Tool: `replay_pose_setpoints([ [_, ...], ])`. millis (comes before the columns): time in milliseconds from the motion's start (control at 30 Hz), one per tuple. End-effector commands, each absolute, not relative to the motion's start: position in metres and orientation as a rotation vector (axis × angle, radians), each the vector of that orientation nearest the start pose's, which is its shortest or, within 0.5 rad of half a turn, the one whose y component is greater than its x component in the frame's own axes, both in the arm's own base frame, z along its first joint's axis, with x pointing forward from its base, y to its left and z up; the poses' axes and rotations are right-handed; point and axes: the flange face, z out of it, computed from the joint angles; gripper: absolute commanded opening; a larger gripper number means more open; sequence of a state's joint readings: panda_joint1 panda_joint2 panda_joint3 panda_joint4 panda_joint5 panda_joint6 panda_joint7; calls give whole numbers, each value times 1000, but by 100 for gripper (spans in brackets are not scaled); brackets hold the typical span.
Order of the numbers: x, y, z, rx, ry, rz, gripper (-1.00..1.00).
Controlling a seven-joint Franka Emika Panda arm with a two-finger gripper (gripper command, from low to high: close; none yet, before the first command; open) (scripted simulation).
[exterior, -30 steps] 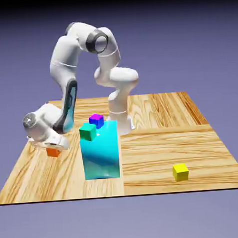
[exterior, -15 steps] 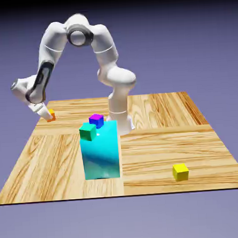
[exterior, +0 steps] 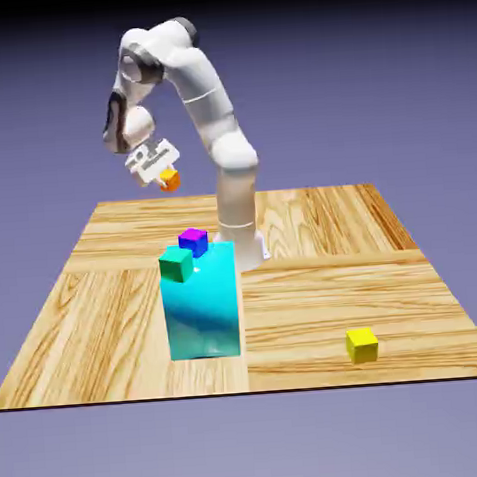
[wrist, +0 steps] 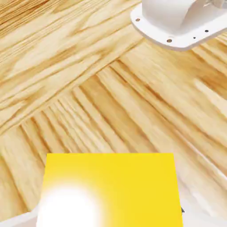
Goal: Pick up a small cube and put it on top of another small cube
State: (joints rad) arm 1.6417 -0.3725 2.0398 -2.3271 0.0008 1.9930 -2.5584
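My gripper point(exterior: 164, 176) is shut on the small orange cube point(exterior: 169, 180) and holds it high in the air, over the back of the table toward the exterior view's left. In the hand view the held cube point(wrist: 111, 188) fills the bottom as a bright yellow-orange face and hides the fingertips. A green cube point(exterior: 176, 264) and a purple cube point(exterior: 193, 242) sit at the top of a tall cyan block point(exterior: 202, 310), below the gripper and nearer the camera. A yellow cube point(exterior: 362, 345) lies on the table at the exterior view's front right.
The robot's white base point(exterior: 245, 247) stands just behind the cyan block; its foot point(wrist: 181, 22) shows at the hand view's top right. The wooden table point(exterior: 335, 276) reaches well back behind the base.
The arm has lifted the orange cube off the table at the exterior view's left. It has swung the cube up and to the right, to a point high above the table's back.
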Motion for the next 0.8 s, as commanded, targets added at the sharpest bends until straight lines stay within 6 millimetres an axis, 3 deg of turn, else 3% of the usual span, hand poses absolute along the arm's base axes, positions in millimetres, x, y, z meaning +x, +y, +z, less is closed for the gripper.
replay_pose_setpoints([
  [0,-413,-196,243,-2574,225,-348,-100],
  [100,-439,-122,251,-2553,507,-400,-100],
  [200,-452,-46,260,-2504,787,-451,-100],
  [367,-444,81,276,-2364,1243,-529,-100],
  [567,-389,221,294,-2100,1761,-611,-100],
  [767,-292,333,313,-1736,2231,-673,-100],
])
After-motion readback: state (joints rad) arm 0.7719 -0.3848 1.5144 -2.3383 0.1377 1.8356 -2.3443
